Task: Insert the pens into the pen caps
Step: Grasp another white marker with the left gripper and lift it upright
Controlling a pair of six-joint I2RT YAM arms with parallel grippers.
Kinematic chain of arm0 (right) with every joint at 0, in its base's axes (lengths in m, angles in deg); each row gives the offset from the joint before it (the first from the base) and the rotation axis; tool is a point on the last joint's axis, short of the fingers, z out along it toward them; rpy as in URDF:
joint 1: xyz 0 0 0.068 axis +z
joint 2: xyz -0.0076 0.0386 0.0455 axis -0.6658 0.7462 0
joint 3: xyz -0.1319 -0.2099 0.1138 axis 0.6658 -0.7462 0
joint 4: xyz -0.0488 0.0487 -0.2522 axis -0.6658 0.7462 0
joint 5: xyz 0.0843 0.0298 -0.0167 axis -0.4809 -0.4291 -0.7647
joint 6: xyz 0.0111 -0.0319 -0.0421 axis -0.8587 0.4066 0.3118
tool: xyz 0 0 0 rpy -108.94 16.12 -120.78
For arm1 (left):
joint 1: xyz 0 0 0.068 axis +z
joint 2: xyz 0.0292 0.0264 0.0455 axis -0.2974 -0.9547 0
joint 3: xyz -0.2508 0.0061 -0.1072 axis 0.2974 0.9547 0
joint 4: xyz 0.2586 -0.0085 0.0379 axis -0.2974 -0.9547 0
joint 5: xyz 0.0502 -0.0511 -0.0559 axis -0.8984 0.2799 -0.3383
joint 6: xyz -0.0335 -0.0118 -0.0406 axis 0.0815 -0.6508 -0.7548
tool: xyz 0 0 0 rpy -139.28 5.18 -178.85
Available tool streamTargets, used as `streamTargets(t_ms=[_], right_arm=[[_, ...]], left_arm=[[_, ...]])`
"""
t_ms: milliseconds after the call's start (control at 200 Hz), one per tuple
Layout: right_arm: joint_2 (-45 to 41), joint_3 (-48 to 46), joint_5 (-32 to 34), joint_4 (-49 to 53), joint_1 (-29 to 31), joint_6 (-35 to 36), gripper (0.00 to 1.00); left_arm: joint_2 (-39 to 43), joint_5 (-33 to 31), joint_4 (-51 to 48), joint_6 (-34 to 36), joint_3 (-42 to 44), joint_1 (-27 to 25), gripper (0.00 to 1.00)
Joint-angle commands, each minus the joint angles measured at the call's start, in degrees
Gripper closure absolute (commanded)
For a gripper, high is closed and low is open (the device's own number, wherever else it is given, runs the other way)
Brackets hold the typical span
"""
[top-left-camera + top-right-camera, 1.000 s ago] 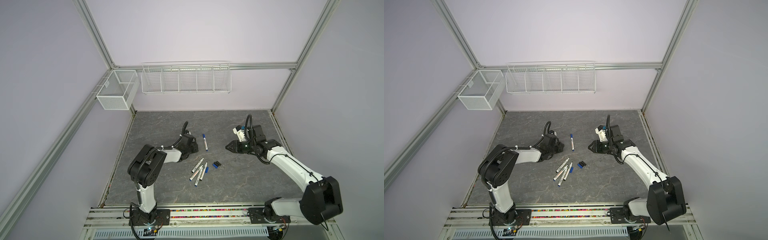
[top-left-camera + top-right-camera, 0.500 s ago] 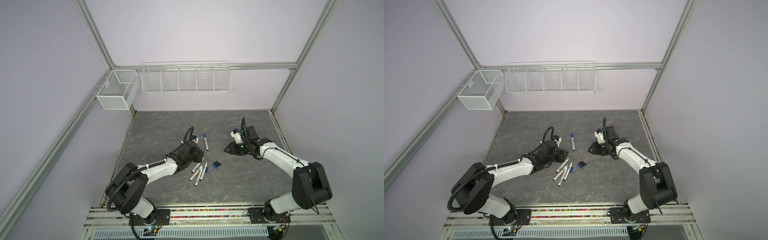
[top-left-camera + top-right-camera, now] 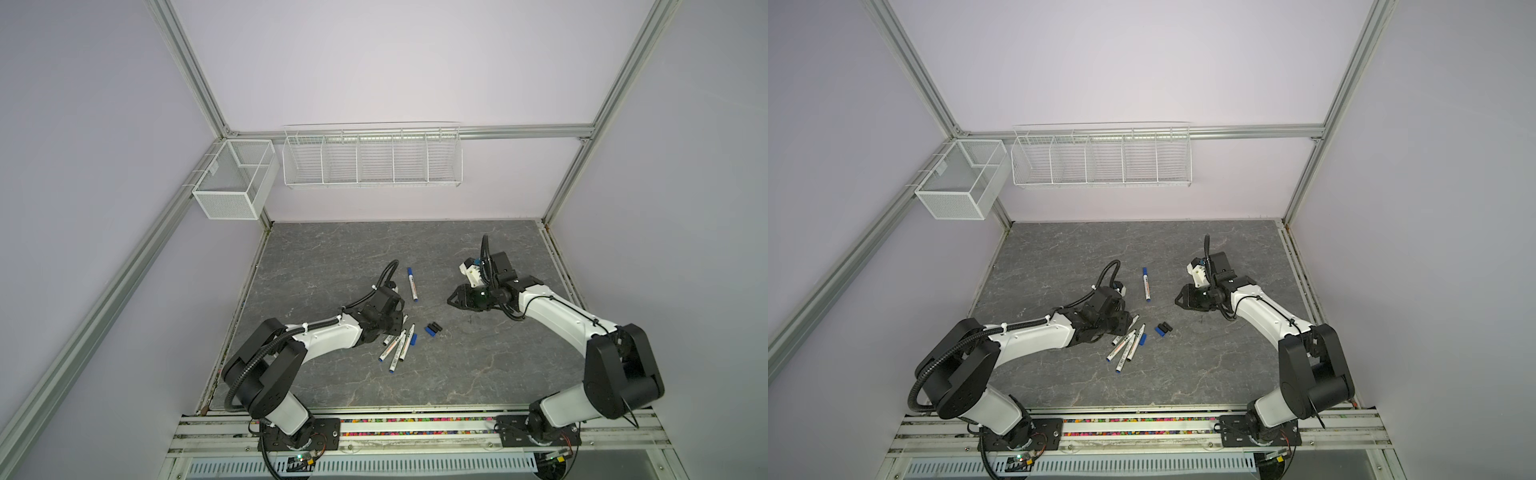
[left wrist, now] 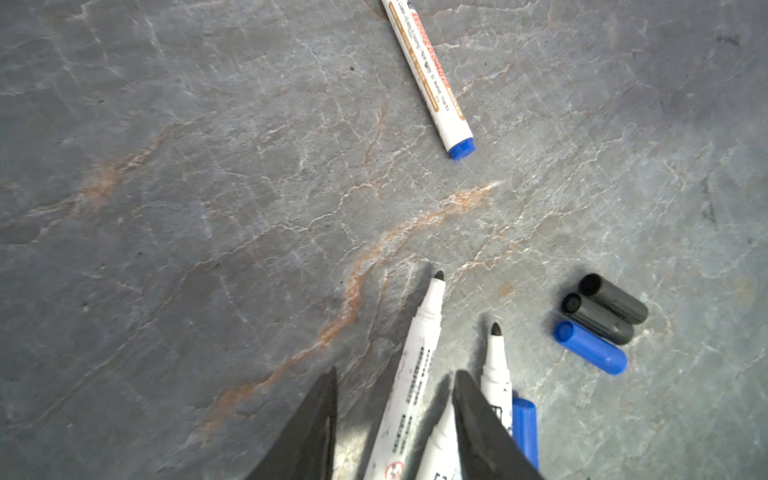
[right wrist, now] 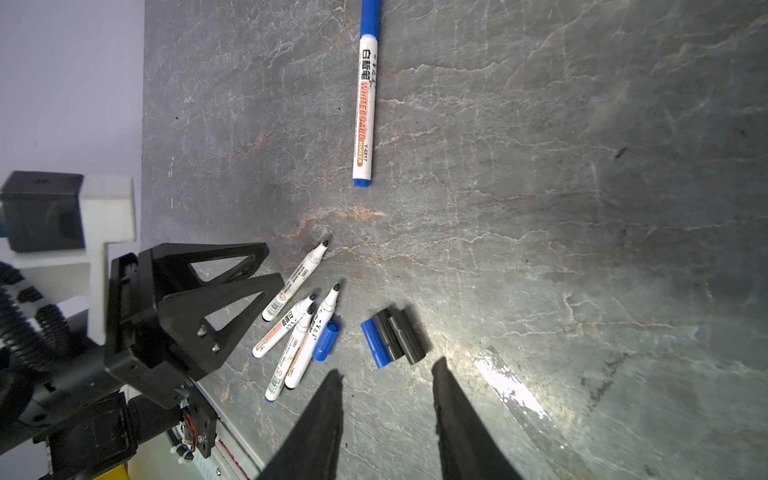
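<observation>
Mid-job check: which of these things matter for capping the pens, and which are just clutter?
Job: four uncapped pens, loose blue cap beside them, row of three caps, already capped pen.
Just there: wire rack and mesh basket, hung on the frame.

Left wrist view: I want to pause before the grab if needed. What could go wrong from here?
1. The left gripper stands open astride two uncapped pens lying close together; closing may pinch both or skew one.
2. The three loose caps lie touching side by side in front of the open right gripper; picking one could knock or roll its neighbours.
3. A lone blue cap lies right beside those pens and may get shoved.
</observation>
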Motion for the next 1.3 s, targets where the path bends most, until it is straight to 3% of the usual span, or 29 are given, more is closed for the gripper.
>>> streamTargets(t_ms=[0, 320, 525, 705, 1020, 1185, 1294], right_arm=[[-1.4, -0.7, 0.4, 0.1, 0.2, 0.3, 0.60], [-2.0, -1.0, 0.0, 0.0, 0.2, 0.3, 0.61], [-2.4, -1.4, 0.5, -0.2, 0.3, 0.3, 0.61], [-2.1, -1.2, 0.3, -0.2, 0.2, -0.1, 0.61], [-3.5, -1.7, -0.7, -1.2, 0.3, -0.7, 0.61], [-3.7, -0.7, -1.7, -1.4, 2.3, -0.3, 0.60], [-3.3, 0.6, -3.2, -2.5, 5.5, 0.3, 0.59]], left_arm=[[-2.1, -1.4, -1.7, 1.4, -2.5, -0.9, 0.55], [-6.8, -7.0, -6.3, 1.8, -6.4, -2.2, 0.58], [-8.0, -5.9, -8.1, 1.2, -6.5, -2.4, 0.59], [-8.6, -3.0, -7.7, 0.5, -5.0, -2.4, 0.74], [-8.6, -4.3, -4.4, -0.5, -2.8, -2.4, 1.00], [-2.8, -7.4, -1.3, 1.9, -2.0, -2.4, 1.00], [3.9, -5.2, 4.6, 3.6, 1.2, -2.4, 1.00]])
